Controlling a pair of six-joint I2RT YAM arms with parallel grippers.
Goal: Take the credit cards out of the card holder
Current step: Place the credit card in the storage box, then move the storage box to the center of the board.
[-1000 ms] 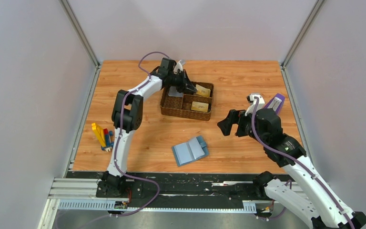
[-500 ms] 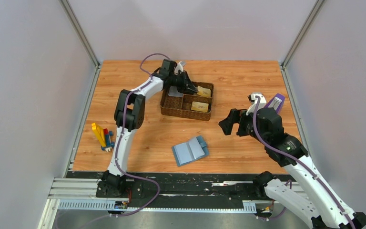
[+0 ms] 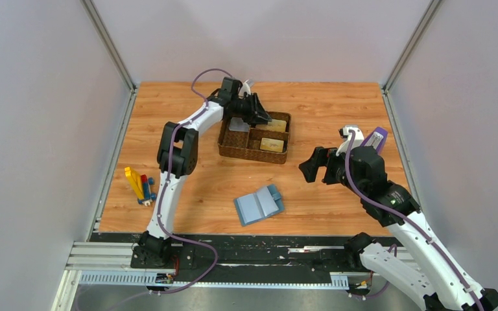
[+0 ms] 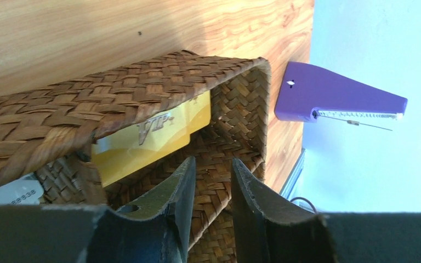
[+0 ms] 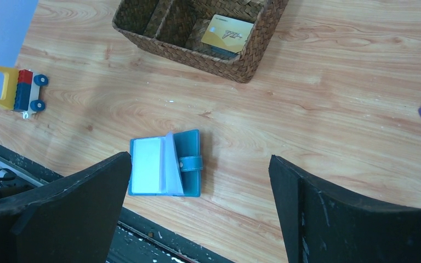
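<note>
The blue card holder (image 3: 258, 205) lies open on the table near the front edge, also in the right wrist view (image 5: 164, 171). Three gold credit cards (image 3: 272, 144) (image 3: 277, 124) lie in the woven tray (image 3: 253, 154). My left gripper (image 3: 258, 116) hovers over the tray's back part. Its jaws (image 4: 212, 161) stand slightly apart with nothing between them, and a gold card marked VIP (image 4: 148, 137) rests in the compartment just beyond. My right gripper (image 3: 306, 168) hangs wide open right of the tray, behind and to the right of the card holder (image 5: 200, 158), holding nothing.
A purple metronome (image 3: 377, 138) stands by the right wall, seen past the tray (image 4: 334, 98). Yellow, red and blue toy blocks (image 3: 139, 184) sit at the left edge. A pale card (image 3: 237, 124) lies in the tray's left compartment.
The left gripper's jaws have parted and let the gold card drop into the tray's back compartment; the gripper has drawn back a little. The right arm has barely moved.
</note>
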